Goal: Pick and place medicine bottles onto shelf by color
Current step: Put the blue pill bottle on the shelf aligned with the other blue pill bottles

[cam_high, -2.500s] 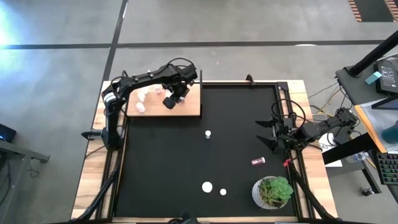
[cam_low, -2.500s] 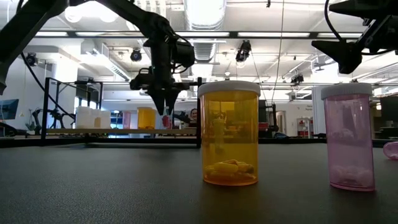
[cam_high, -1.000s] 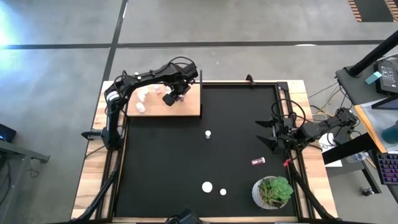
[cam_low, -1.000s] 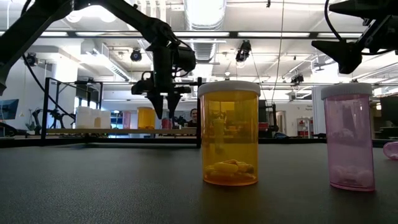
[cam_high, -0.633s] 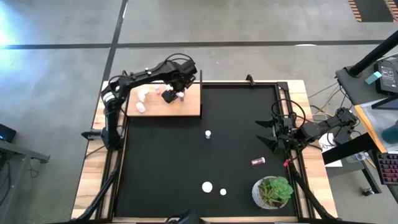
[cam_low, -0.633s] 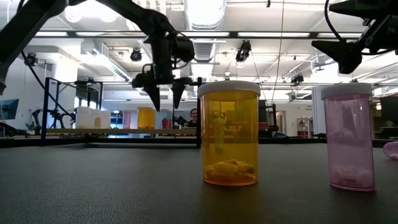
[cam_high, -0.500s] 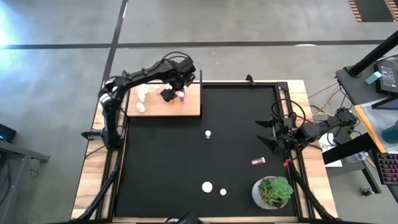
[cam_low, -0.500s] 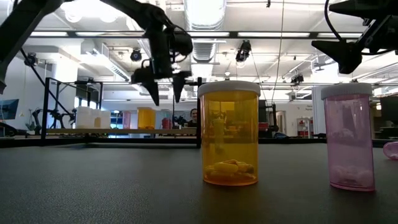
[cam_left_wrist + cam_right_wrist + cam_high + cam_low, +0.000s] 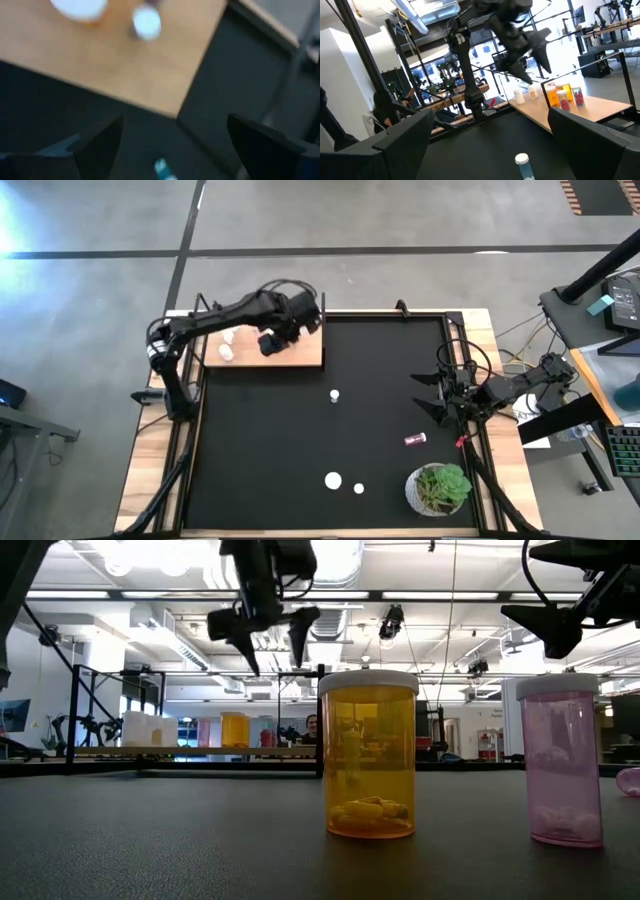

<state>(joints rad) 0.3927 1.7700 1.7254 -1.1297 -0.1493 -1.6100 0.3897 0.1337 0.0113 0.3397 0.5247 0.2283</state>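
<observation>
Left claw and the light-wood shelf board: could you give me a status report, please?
Left claw open, empty, above light-wood shelf board. Right claw open, idle at mat's right edge. Nothing blocking.

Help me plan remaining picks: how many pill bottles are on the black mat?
4: one white-capped bottle mid-mat, an orange bottle and a pink bottle side by side nearer the green potted plant, and one reddish bottle lying beside it.

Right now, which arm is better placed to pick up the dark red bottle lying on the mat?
Probably the right: the right gripper waits open near the dark red bottle, while the left gripper is open above the shelf.
</observation>
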